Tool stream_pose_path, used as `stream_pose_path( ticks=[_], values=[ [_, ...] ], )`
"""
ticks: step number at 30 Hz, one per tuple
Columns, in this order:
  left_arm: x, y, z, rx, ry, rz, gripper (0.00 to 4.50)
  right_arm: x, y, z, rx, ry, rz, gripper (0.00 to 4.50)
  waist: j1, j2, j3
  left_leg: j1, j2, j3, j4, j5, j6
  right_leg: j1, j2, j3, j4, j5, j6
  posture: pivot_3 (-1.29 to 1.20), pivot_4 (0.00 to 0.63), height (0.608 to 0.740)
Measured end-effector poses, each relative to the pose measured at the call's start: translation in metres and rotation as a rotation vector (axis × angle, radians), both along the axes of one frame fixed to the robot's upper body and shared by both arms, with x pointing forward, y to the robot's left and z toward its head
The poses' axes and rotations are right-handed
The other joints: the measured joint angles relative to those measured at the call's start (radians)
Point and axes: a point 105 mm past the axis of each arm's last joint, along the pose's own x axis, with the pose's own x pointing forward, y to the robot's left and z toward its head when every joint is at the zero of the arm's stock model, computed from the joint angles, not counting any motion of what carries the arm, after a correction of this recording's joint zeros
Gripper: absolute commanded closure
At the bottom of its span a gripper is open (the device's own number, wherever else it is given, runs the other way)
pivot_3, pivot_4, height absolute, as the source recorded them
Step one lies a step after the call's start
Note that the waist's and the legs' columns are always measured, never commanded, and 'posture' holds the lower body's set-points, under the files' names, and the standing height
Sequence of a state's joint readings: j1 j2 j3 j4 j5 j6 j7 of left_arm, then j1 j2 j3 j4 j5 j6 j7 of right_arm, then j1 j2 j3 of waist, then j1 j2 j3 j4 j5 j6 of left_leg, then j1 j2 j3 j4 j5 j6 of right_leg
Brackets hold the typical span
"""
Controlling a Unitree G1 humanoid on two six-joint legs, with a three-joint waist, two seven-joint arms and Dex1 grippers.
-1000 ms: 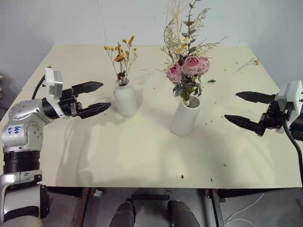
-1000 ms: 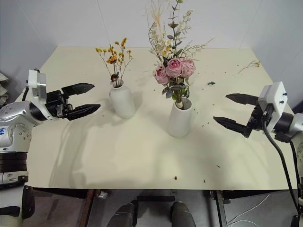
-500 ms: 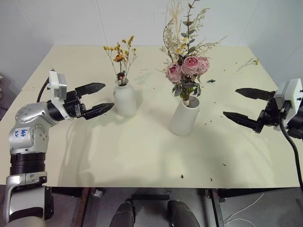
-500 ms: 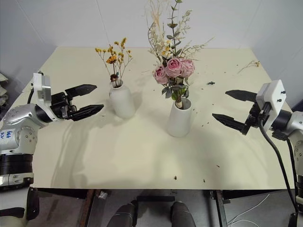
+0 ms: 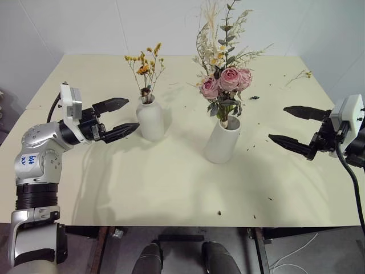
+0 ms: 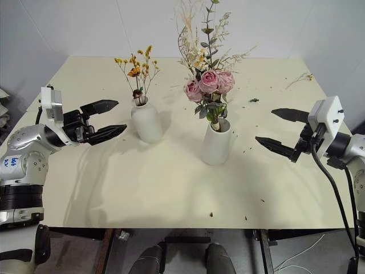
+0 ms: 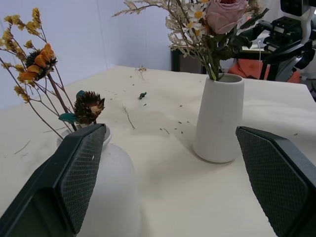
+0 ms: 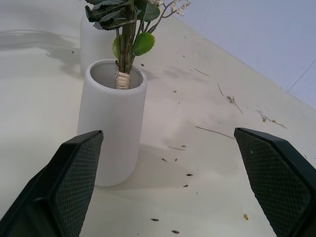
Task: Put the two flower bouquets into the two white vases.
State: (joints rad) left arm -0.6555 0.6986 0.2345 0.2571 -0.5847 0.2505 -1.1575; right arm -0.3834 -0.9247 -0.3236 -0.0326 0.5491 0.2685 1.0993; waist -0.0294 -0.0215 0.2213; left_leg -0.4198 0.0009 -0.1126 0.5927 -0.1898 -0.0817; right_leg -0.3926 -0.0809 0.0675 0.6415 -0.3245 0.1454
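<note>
Both bouquets are sitting in vases — sparse bunch (image 5: 146,71) in squat vase (image 5: 150,119), roses (image 5: 226,80) in tall vase (image 5: 223,140) — left gripper (image 5: 118,116) and right gripper (image 5: 293,125) hovering spread wide, empty.

Left gripper (image 5: 117,116) held out level, pointing inward, jaws spread wide and empty, right gripper (image 5: 297,126) likewise raised, pointing inward, jaws wide apart, holding nothing

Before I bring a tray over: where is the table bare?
The near strip of the table, in front of the round vase and the tall vase, is bare apart from crumbs. It is tighter between the vases and beside each open gripper, left and right.
</note>
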Motion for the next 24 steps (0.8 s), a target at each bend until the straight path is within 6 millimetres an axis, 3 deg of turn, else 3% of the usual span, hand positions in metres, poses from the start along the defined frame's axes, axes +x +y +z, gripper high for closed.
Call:
stream_pose_path(
  ticks=[24],
  values=[
    [0.0000,0.0008,-0.0011,-0.002,0.003,0.012,0.00,0.0038,0.0011,0.0047,0.015,-0.019,-0.003,0.02,0.001,0.000,0.000,0.000,0.000,0.000,0.000,0.000,0.000,0.000,0.000,0.000,0.000,0.000,0.000,0.00,0.150,0.740]
  ],
)
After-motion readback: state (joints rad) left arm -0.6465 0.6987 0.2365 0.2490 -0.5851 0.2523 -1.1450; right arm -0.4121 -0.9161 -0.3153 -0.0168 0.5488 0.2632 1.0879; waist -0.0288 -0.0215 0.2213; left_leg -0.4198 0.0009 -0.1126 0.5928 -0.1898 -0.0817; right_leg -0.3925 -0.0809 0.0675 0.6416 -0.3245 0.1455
